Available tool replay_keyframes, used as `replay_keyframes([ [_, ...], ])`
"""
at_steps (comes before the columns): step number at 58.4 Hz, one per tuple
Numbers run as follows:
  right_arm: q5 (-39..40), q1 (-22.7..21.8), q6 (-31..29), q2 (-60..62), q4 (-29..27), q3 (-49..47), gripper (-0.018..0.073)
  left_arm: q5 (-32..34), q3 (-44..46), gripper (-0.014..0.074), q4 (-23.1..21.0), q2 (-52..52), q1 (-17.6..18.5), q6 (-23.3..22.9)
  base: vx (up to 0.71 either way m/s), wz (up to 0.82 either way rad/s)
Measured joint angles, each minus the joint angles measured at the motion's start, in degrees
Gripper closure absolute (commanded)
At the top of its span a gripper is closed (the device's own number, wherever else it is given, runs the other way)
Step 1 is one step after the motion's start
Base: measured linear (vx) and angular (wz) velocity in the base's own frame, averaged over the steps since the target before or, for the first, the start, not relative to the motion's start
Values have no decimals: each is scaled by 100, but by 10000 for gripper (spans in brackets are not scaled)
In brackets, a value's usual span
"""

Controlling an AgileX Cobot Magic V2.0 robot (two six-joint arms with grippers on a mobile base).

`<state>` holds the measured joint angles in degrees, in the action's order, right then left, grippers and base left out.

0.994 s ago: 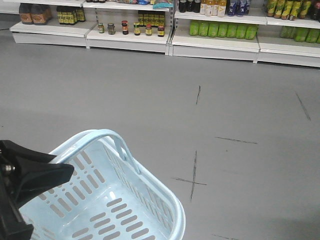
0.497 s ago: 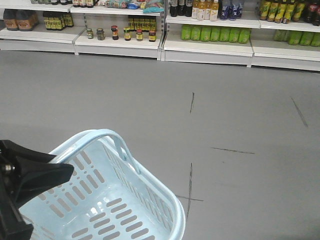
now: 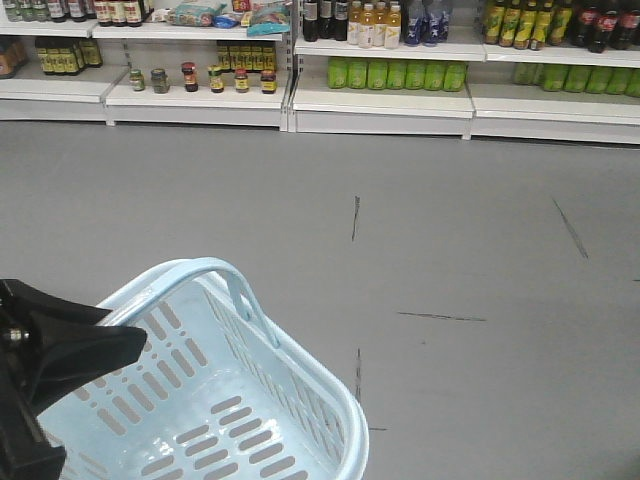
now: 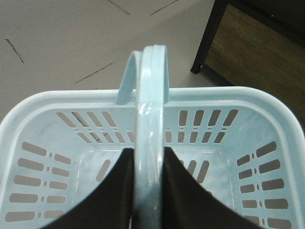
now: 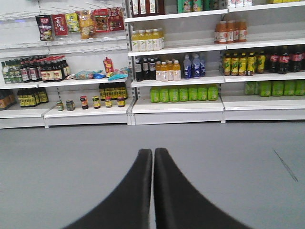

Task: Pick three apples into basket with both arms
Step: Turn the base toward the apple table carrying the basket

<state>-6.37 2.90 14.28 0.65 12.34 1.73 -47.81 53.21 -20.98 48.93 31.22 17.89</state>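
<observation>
The pale blue basket [image 3: 330, 420] hangs at the lower left of the front view, with nothing in it. My left gripper [image 4: 149, 155] is shut on the basket's hoop handle [image 4: 151, 95], one black finger on each side of it; the left arm [image 3: 60, 350] shows as a black shape beside the basket. Through the slotted bottom of the basket [image 4: 33, 109] the grey floor shows. My right gripper [image 5: 153, 152] is shut with nothing between its fingers and faces the shelves. No apples are in view.
Store shelves [image 3: 380, 95] with bottles and jars line the far side of a grey floor [image 3: 450, 250] marked with dark scuffs. A dark wooden piece of furniture [image 4: 257, 43] with a black leg stands just beyond the basket in the left wrist view.
The shelves and floor marks have slid left and down in the front view, so the base is moving. The basket and left arm keep their place in the frame.
</observation>
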Motion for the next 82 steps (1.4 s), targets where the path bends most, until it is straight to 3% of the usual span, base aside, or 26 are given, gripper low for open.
replay_keyframes([
  [39, 0, 0, 0, 0, 0, 0, 565, 0, 0, 602, 0, 0, 0, 0, 21, -35],
  [82, 0, 0, 0, 0, 0, 0, 565, 0, 0, 602, 0, 0, 0, 0, 16, -56],
])
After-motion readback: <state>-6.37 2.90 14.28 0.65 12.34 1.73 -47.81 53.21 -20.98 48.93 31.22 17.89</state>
